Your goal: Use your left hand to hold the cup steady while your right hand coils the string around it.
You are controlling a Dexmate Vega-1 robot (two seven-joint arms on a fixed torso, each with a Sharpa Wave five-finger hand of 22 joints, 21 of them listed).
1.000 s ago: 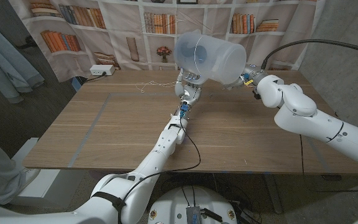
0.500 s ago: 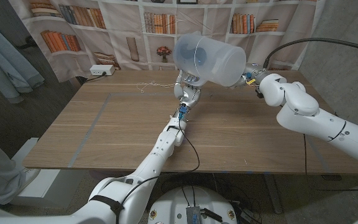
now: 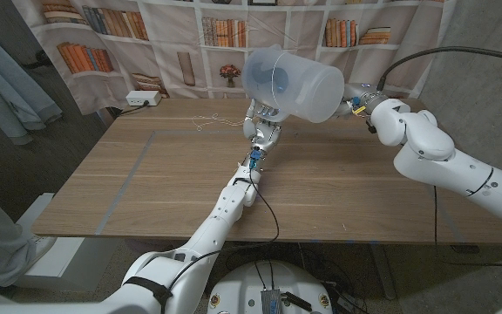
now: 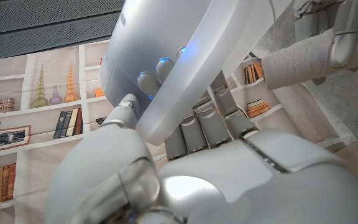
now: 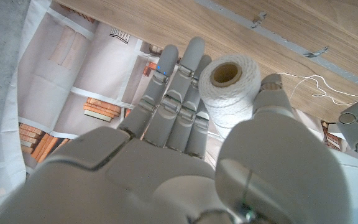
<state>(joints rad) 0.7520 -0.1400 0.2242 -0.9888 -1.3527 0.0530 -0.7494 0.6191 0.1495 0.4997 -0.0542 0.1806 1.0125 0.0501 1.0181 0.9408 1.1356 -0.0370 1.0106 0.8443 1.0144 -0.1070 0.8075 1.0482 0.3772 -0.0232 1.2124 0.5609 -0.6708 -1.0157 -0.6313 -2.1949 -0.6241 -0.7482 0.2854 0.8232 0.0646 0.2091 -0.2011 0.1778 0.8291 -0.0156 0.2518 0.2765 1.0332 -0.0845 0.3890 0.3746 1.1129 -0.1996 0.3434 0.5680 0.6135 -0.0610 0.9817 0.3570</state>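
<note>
Translucent cup (image 3: 293, 83) tilted sideways aloft; white string spool (image 5: 230, 92) nearby.

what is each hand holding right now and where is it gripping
Left hand grips the cup by its rim; right hand holds the string spool by its sides.

head view high over table (image 3: 146, 174), wrist views close (shared bookshelf backdrop (image 3: 216, 35))

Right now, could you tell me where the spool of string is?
The spool of string is in the right robot hand, raised above the table's far right, just right of the cup that the left robot hand holds.
</note>
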